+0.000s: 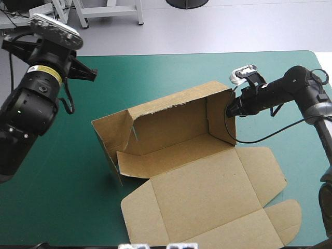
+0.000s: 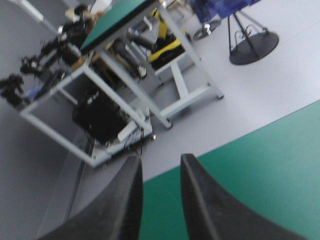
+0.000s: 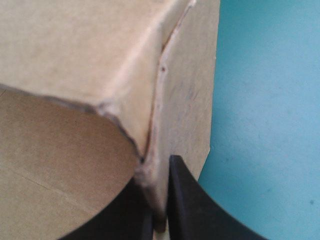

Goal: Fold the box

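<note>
the teal-green table point(image 1: 57, 207) carries the brown box point(image 1: 171, 129) at its middle, back and end walls raised, its lid point(image 1: 207, 192) flat toward the near edge. the right gripper point(image 1: 231, 108) pinches the top of the right end wall point(image 1: 219, 122), fingers point(image 3: 185, 200) all but closed on the board, which fills its view. the left gripper point(image 1: 91, 72) hangs raised over the far left corner, fingers point(image 2: 125, 200) apart, holding nothing.

Lab, grey floor point(image 2: 270, 95), white-framed benches point(image 2: 181, 85) stacked with gear point(image 2: 100, 117), teal-green work table point(image 1: 155, 72)
</note>
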Robot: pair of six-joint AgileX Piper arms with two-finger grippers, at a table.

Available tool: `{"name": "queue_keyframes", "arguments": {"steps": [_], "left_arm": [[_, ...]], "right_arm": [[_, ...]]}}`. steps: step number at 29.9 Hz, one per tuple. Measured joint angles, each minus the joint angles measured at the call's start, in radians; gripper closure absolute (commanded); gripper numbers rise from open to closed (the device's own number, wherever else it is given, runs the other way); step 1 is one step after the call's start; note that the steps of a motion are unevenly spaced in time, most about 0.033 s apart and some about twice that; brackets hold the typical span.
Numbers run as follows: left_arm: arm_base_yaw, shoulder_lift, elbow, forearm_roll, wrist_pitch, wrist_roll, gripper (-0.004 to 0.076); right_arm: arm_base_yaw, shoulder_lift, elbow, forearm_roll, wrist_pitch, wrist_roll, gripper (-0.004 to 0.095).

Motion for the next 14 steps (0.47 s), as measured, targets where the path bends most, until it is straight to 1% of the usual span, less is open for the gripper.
{"name": "queue_keyframes", "arguments": {"steps": [5, 10, 14], "left_arm": [[0.297, 0.021, 0.011, -0.217, -0.041, 0.023, 0.0578], [0.521, 0.053, 0.065, -0.508, -0.054, 0.18, 0.0578], [0.625, 0.102, 0.13, -0.72, -0.051, 0.302, 0.0578]], "right_arm": [[0.0, -0.016, -0.002, -0.128, 0.029, 0.106, 0.0907], [0.0, 0.021, -0.015, -0.144, 0.027, 0.131, 0.0907], [0.0, 0.082, -0.073, -0.135, 0.048, 0.137, 0.0907]]}}
